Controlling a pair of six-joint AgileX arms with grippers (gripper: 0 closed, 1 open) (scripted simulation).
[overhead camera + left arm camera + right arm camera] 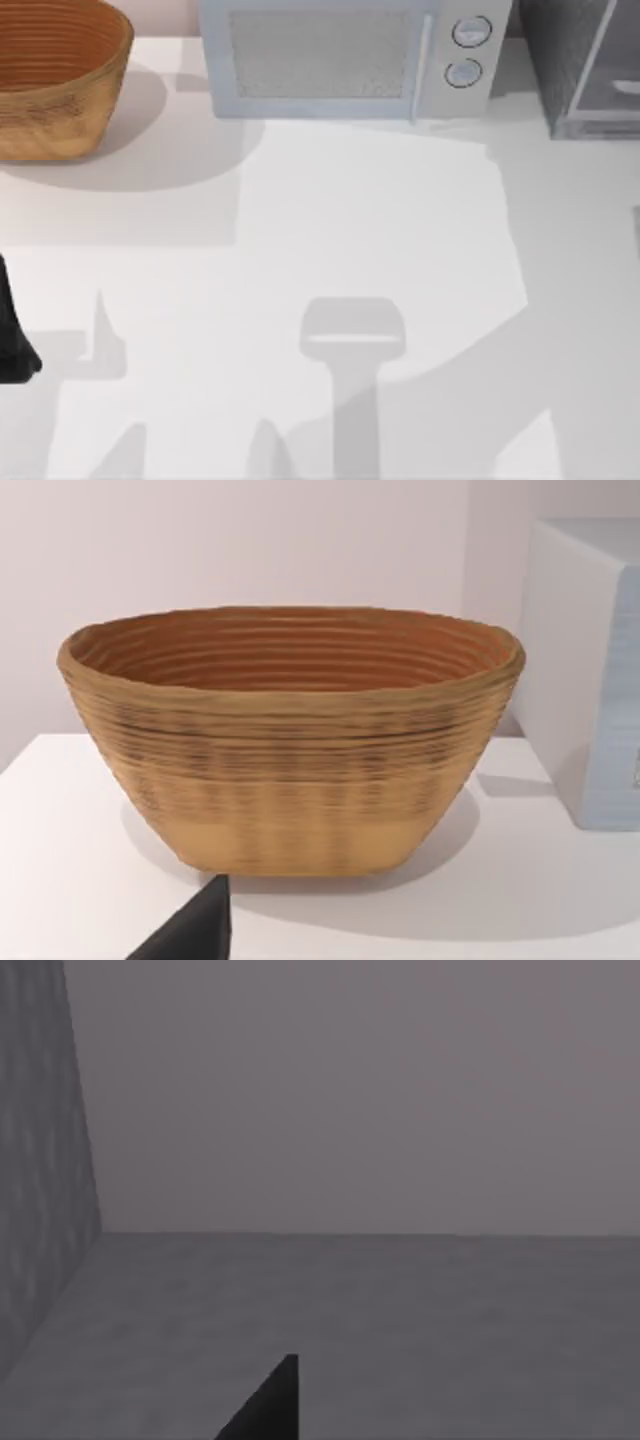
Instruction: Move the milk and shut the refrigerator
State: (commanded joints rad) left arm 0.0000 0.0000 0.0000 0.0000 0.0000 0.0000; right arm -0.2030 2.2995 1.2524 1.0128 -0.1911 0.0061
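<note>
- Refrigerator (590, 70): grey metallic box at the far right corner of the table (380, 250), cut by the frame edge. Side wall dark and speckled; front panel pale and translucent, with a lighter frame around it. A grey speckled wall (40, 1160) and a flat grey floor fill the right wrist view, which is dim.
- Left arm (12, 335): a black part at the left edge of the table, on the near half, well apart from the refrigerator. Whether its fingers are open or closed cannot be told; one dark fingertip (195, 930) shows in the left wrist view, in front of the basket.
- Right gripper: one dark fingertip (270, 1405) shows over the grey floor; finger state cannot be told.
- Basket (55, 75): far left corner; woven, ribbed, tan outside and reddish-brown inside, oval with flaring walls.
- Microwave (350, 55): far centre, between basket and refrigerator; light grey box, mesh-textured window, two round knobs (468, 50) on its right side.
- Table: smooth white top, crossed by grey shadows.
</note>
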